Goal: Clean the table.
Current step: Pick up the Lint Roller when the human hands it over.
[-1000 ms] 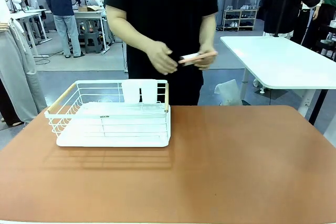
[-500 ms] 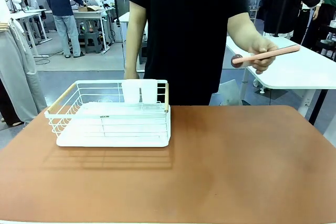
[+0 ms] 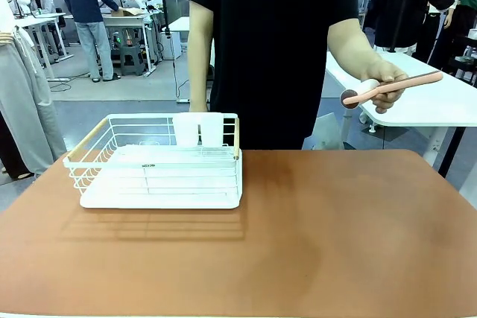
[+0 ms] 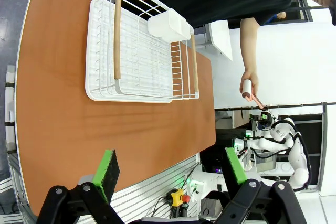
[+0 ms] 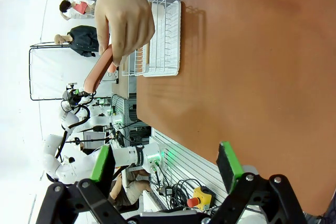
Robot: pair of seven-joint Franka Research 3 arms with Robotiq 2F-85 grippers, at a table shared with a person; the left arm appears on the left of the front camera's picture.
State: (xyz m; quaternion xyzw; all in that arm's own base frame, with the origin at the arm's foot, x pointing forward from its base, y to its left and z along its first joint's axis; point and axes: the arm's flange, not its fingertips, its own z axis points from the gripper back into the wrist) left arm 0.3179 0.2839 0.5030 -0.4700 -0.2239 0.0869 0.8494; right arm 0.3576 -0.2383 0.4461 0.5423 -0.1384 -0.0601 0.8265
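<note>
You see the table (image 3: 320, 243) lying wide under the white wire rack (image 3: 160, 173), which stands on its top, on the side toward the person. A white cup holder (image 3: 198, 129) sits at the rack's far rim. To the right of the rack and higher than it, the person's hand (image 3: 386, 80) holds a pink lint roller (image 3: 422, 79) in the air. The left gripper (image 4: 170, 167) faces the rack across bare tabletop, its green pads spread wide with nothing between them. The right gripper (image 5: 165, 162) is spread the same way, empty, well apart from the rack.
</note>
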